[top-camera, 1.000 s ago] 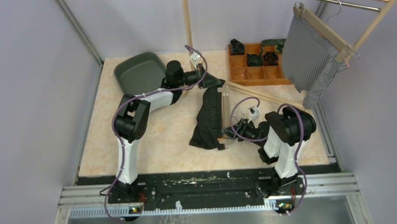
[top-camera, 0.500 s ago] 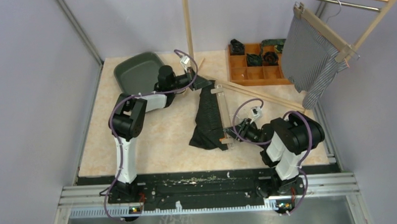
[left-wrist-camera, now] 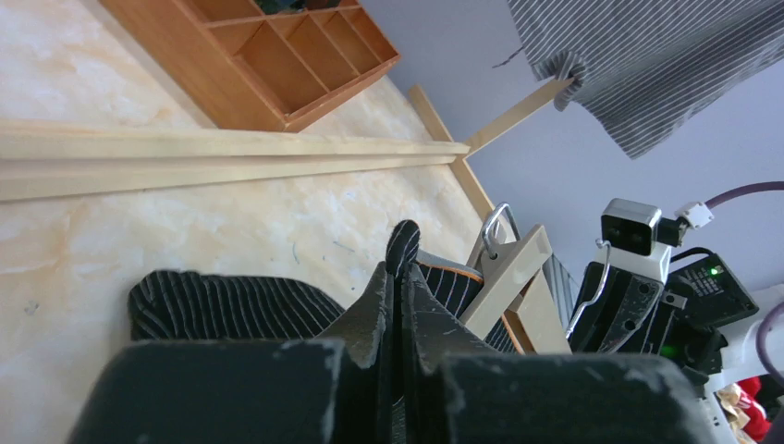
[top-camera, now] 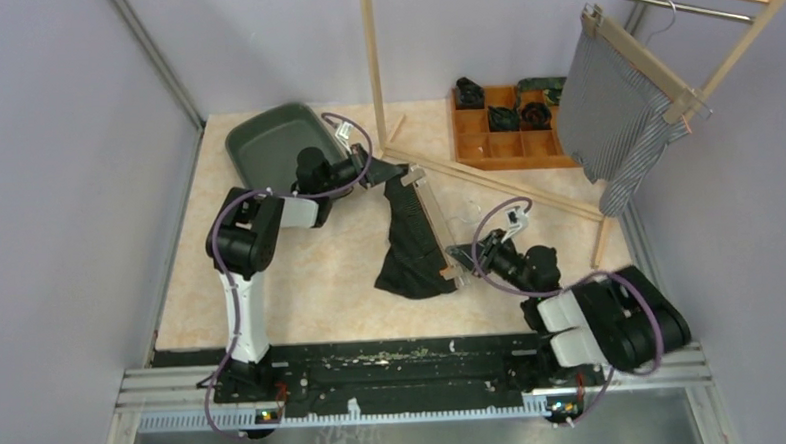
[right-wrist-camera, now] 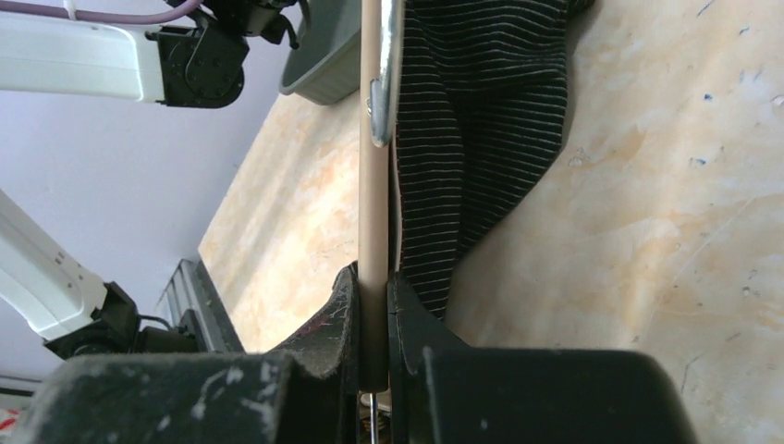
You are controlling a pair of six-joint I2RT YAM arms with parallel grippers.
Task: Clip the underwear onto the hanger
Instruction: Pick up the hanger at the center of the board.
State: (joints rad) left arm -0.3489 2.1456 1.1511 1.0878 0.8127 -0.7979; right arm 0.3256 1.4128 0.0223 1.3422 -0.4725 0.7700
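Left gripper: jaws pinched flat on a fold of the black, thin-striped fabric underwear; fold pokes out just past the fingertips.
Reason for this hold: judged to keep the waistband edge stretched along the bar so a clip can bite it.
Right gripper: closed on the pale wooden hanger bar; bar runs straight out ahead between the fingers.
Reason for this hold: judged to steady the hanger against the pull from the far end.
Underwear position: lying along the bar ahead of the right gripper, on the bar's right side in the wrist view; lower part slack on the mottled beige tabletop.
Wooden spring clip: just beyond the left fingertips, beside the pinched fold; bite on the fabric cannot be told.
Grey metal strip: further up the bar from the right gripper, against the bar; likely part of a clip.
Stage: cloth lined up with the bar, clipping not confirmed.
Risk: fabric sliding off the bar if either grip eases.
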